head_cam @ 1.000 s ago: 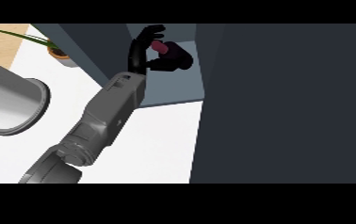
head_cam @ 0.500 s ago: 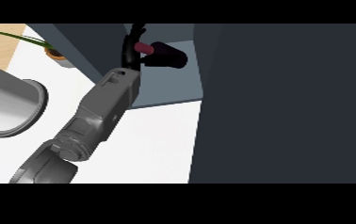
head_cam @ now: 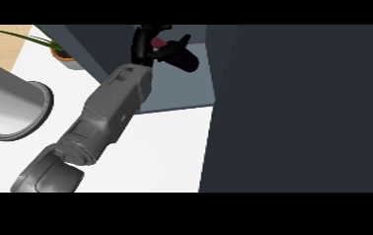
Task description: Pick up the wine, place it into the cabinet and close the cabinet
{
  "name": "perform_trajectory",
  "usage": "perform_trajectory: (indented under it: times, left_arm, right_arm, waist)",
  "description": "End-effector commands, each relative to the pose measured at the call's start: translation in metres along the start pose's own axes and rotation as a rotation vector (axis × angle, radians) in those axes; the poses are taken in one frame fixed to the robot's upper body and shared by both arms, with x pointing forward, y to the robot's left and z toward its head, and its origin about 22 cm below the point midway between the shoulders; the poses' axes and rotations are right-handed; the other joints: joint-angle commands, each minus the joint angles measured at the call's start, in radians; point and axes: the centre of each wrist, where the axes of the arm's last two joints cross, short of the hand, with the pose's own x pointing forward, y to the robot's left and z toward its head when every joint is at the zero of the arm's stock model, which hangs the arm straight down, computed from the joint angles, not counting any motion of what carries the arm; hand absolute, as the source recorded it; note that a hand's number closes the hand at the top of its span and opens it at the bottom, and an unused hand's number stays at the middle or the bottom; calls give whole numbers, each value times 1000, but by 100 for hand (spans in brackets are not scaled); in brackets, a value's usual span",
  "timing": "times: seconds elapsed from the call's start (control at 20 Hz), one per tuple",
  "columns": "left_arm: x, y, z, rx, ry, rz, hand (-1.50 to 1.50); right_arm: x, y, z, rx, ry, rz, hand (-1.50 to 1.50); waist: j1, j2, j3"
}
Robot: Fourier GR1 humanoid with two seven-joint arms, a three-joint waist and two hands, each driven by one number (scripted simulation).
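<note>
**Wine bottle inside the cabinet opening**

At the upper middle of the frame, the left hand [head_cam: 146, 44] has its fingers spread open at the dark wine bottle with a dark red neck [head_cam: 178, 56], inside the grey-blue cabinet [head_cam: 178, 93]. The bottle looks like glass: probably heavy, stiff, smooth and fragile. The body seems the safest place to hold.

The wine [head_cam: 177, 56], a dark bottle with a magenta neck, is lying tilted inside the open cabinet [head_cam: 178, 93], top centre of the frame.
</note>
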Motion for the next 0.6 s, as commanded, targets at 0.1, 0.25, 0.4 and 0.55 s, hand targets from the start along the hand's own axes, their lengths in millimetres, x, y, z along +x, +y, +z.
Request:
perform_trajectory:
  times: [0.1, 0.25, 0.4, 0.55]
  left_arm:
    - [7, -2, -4, -101, -61, 179, 150]
    - [13, -11, -5, -138, -69, 180, -150]
    - [12, -25, 0, -172, -35, 213, -150]
    - [17, -29, -2, -189, -32, 236, -150]
  right_arm:
    - [39, -1, 7, -14, -10, -103, -150]
    - [41, -2, 10, -1, 1, -86, -150]
    - [50, -3, 13, -14, 18, -91, -150]
    - [50, -4, 11, -7, 8, -81, -150]
  waist:
    - [28, -11, 0]
    - [29, -15, 1]
    - [42, -22, 1]
    - [59, -24, 1]
